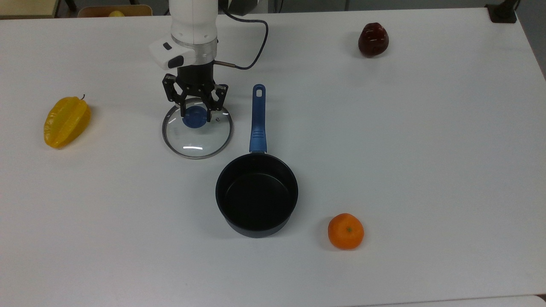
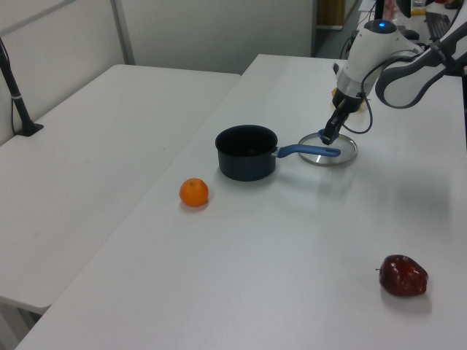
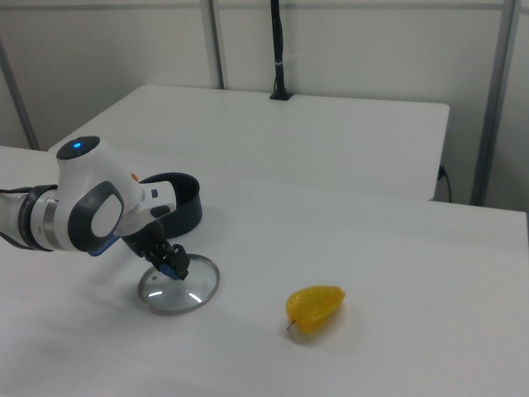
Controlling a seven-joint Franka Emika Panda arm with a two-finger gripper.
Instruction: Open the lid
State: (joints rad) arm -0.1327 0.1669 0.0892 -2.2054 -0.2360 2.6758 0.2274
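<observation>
The glass lid [image 1: 197,133] lies flat on the white counter [image 1: 426,149], just beside the blue handle of the black saucepan [image 1: 256,194], on the top view's left. The hand [image 1: 195,115] pinches the lid's blue knob [image 1: 194,117]. A yellow starfruit [image 1: 66,121], an orange [image 1: 345,231] and a dark red apple [image 1: 373,39] sit well apart

You are looking at a white table [image 1: 426,149] on which a black saucepan [image 1: 256,195] is sitting open, its blue handle [image 1: 258,119] pointing toward the top view's upper edge. An orange [image 1: 345,231] is lying near the pan, a yellow starfruit [image 1: 67,121] at the top view's left, and a dark red fruit [image 1: 373,39] far off.
</observation>
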